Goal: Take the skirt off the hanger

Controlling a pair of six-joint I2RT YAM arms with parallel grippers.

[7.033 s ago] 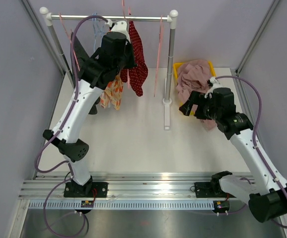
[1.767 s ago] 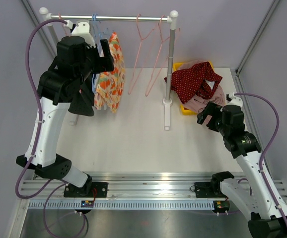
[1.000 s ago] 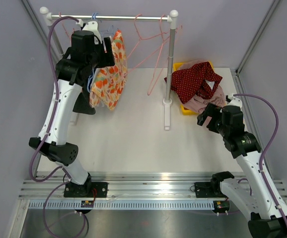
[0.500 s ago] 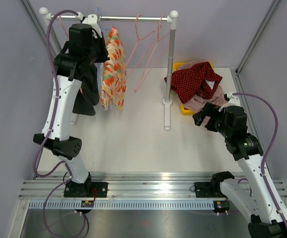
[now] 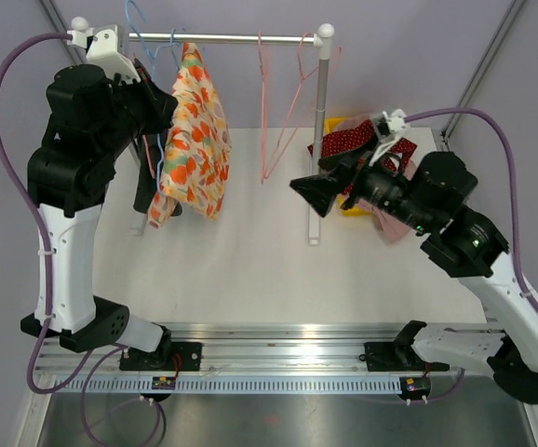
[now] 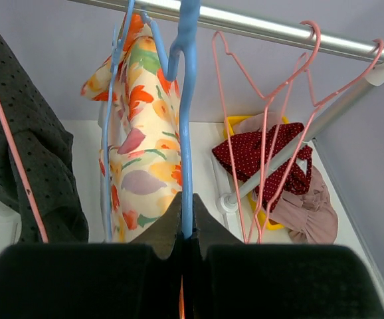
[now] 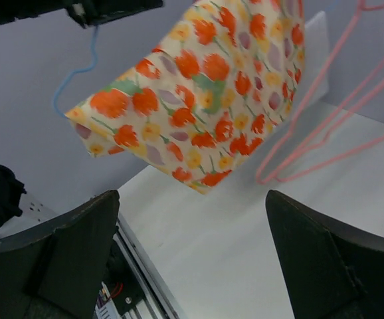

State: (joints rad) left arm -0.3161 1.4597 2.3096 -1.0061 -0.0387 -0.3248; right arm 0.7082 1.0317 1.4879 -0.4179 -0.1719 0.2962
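Note:
The skirt [image 5: 191, 140] is cream with orange flowers and hangs from a blue hanger [image 6: 187, 133] near the rail's left end. My left gripper [image 5: 154, 93] is up beside the rail [image 5: 222, 38], shut on the hanger's blue wire, which runs up from between the jaws [image 6: 187, 207]. In that view the skirt [image 6: 142, 146] hangs just left of the wire. My right gripper [image 5: 310, 192] is raised right of the skirt, pointing at it, open and empty. Through its wide fingers [image 7: 79, 259] I see the skirt [image 7: 198, 86] ahead, untouched.
A black dotted garment [image 6: 32, 166] hangs on a pink hanger left of the skirt. Empty pink hangers [image 5: 278, 102] dangle near the right post [image 5: 320, 121]. A yellow bin [image 5: 338, 126] behind the right arm holds red polka-dot [image 6: 265, 149] and pink clothes.
The left gripper has shut on the blue hanger and risen to the left with it. The right arm has swung from the bin leftward and up toward the skirt.

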